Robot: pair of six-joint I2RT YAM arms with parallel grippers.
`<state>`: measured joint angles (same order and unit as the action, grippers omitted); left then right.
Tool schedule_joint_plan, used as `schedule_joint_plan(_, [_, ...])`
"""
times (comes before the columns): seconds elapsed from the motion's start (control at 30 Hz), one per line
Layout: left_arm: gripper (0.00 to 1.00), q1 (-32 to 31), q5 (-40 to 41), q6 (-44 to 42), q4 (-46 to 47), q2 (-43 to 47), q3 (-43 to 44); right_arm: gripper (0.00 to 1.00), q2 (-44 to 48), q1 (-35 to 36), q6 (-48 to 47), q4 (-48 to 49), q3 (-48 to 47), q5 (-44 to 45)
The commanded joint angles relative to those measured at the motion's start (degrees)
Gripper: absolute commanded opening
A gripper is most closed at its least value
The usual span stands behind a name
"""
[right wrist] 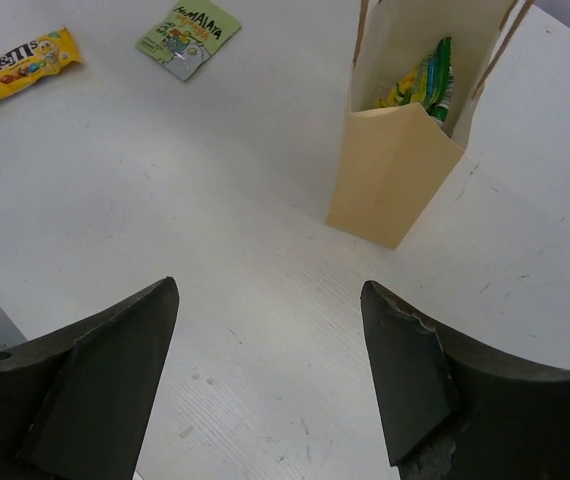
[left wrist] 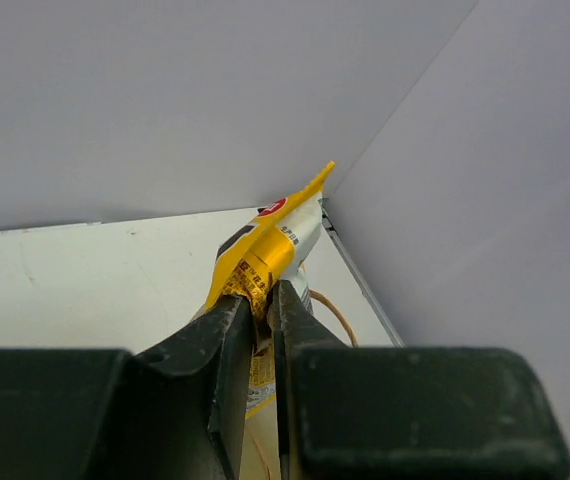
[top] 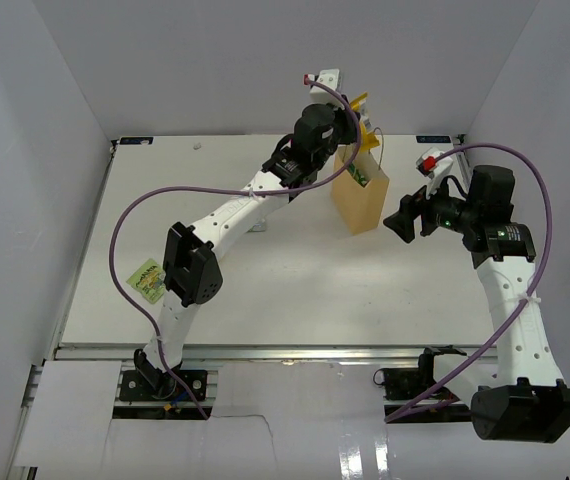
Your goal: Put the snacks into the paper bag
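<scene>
The left gripper (left wrist: pixel 262 303) was closed tightly on the yellow bar wrapper (left wrist: pixel 265 250), with both jaws pressing the middle of the wrapper and its upper end standing out beyond the fingertips. In the top view this gripper was held in the air at the far side of the table (top: pixel 295 300), above the open mouth of the paper bag (top: pixel 360 200), and the wrapper was not yet inside the bag. The paper bag stood upright on the table, between the two grippers, with its cord handles raised. In the right wrist view some packets could be seen inside it, among them a crinkly green-white bag (right wrist: pixel 433 75) leaning against the inner wall. The right gripper (right wrist: pixel 270 290) had its jaws wide apart and held nothing; it hung above the table just beside the paper bag, on its right, and did not touch it. Three snacks remained on the table well apart from the bag: a small green-white pouch (top: pixel 149 280) lay flat near the left edge, beside the left arm, the M&M's pack (right wrist: pixel 23 65) lay near that pouch, without touching it, and another such pouch lay nearer the bag.
</scene>
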<state>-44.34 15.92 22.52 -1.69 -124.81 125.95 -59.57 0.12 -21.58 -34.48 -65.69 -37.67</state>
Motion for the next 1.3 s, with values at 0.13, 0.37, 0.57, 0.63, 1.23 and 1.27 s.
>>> schedule_joint_plan(0.13, [0.51, -0.05, 1.39, -1.25, 1.08, 3.52, -0.62, 0.8, -0.02, -1.26, 0.31, 1.96, -0.75, -0.74])
schedule_joint_plan(0.37, [0.69, -0.05, 0.52, -2.22, 1.25, 5.37, 0.96, 0.8, -0.19, -1.26, -0.65, 1.7, -0.58, -3.28])
schedule_joint_plan(0.57, [0.73, -0.05, -5.28, -3.97, 3.01, 8.35, 3.95, 0.79, -0.46, -0.48, -3.46, 0.73, 0.04, -12.59])
schedule_joint_plan(0.63, [0.74, -0.05, -6.34, -5.46, 2.14, 12.11, 2.03, 0.79, -1.68, 0.84, -6.0, -0.76, -0.75, -15.15])
schedule_joint_plan(1.23, [0.98, -0.05, 10.71, 3.22, -14.38, 79.1, -54.07, 0.75, -34.19, 51.79, 27.7, 13.9, -10.04, 18.49])
schedule_joint_plan(1.27, [0.98, -0.05, 10.8, 4.01, -17.35, 79.37, -53.1, 0.75, -38.65, 53.04, 34.35, 14.61, -11.9, 21.29])
